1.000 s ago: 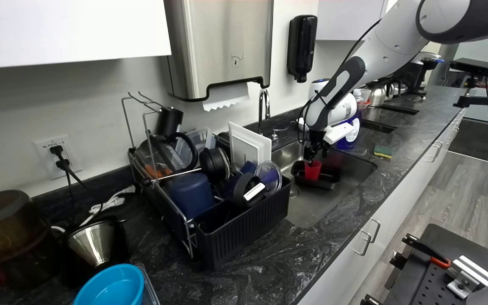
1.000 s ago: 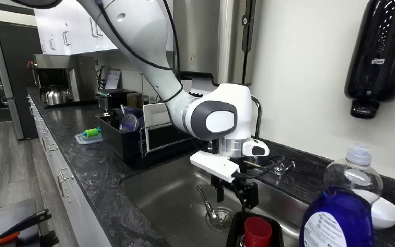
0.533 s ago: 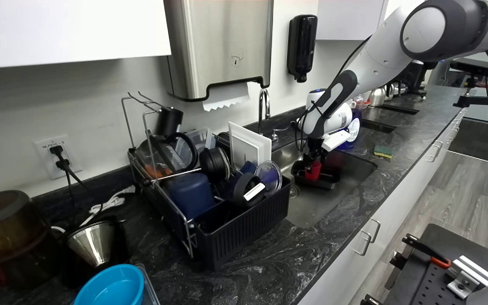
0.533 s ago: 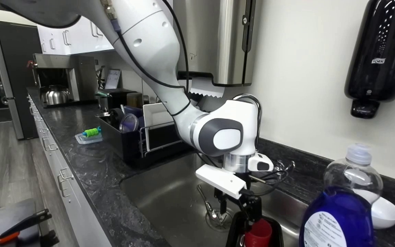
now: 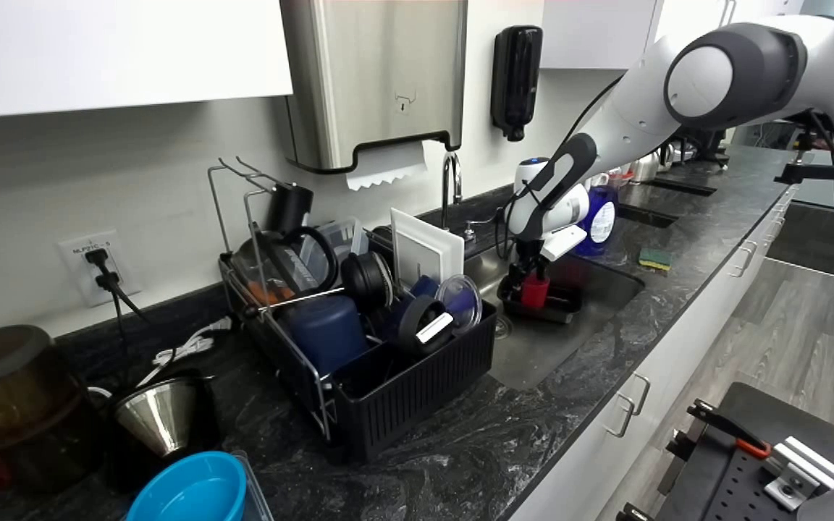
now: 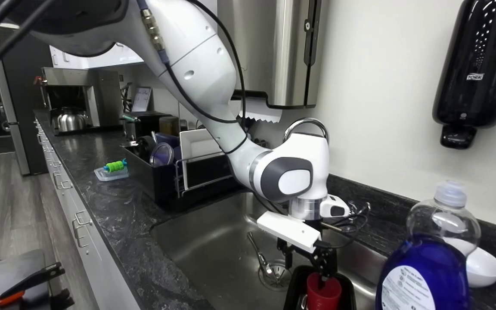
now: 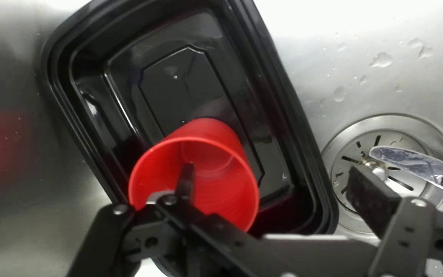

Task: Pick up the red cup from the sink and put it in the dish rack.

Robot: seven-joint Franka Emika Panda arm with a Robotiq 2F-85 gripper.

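Gripper [image 7: 271,171] fingers [image 7: 185,186] stood apart, one aimed inside the red cup [image 7: 219,171] rim. Open sink [image 7: 360,73] lay at wrist-view upper right.

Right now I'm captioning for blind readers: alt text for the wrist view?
Open claw at a red cup, one finger over or inside its mouth. The cup sits in a black tray in the sink, beside its drain.

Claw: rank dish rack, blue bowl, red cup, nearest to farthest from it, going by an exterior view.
1. Red cup: right at the claw, standing in the black tray.
2. Dish rack: beside the sink, toward the picture's left.
3. Blue bowl: farthest off, at the picture's bottom left.
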